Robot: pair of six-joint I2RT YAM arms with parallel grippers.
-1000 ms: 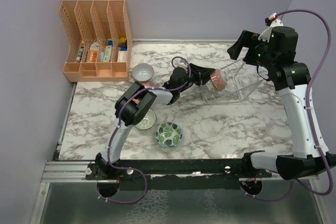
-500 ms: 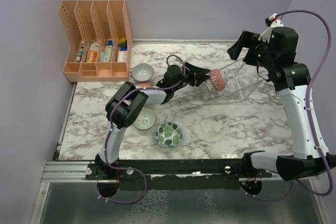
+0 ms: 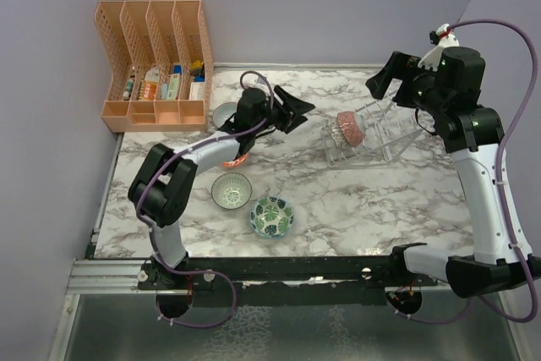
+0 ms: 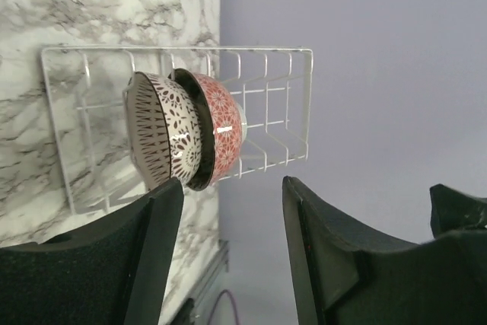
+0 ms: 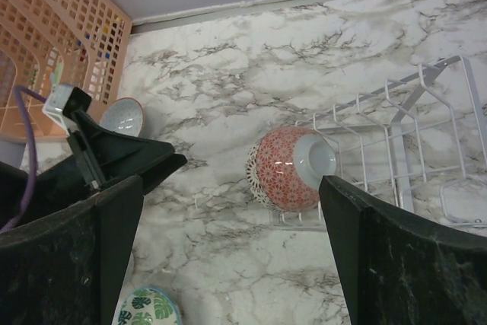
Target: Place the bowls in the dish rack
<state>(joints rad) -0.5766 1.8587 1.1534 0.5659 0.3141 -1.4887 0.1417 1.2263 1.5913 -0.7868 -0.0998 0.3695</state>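
The clear dish rack [image 3: 385, 137] stands at the back right and holds two bowls on edge: an orange-red one [image 3: 349, 128] and a dark brown-and-white patterned one. Both show in the left wrist view, the patterned bowl [image 4: 163, 135] in front of the red bowl [image 4: 224, 123] inside the rack [image 4: 266, 81]. My left gripper [image 3: 292, 114] is open and empty, left of the rack and apart from it. My right gripper [image 3: 390, 82] is open and empty, high above the rack, looking down on the red bowl [image 5: 293, 167]. On the table lie a grey bowl [image 3: 228, 113], another orange-red bowl [image 3: 233, 161] half hidden under the left arm, a white lattice bowl [image 3: 232, 190] and a leaf-print bowl [image 3: 271, 216].
An orange plastic file organiser [image 3: 156, 65] with small bottles stands at the back left. Purple walls close in the left, back and right sides. The left arm lies across the table from the near left toward the middle back.
My left gripper has drawn back leftward from the rack, open, leaving the bowls standing in it. The left arm has swung left, uncovering the white lattice bowl. The right arm has hardly moved.
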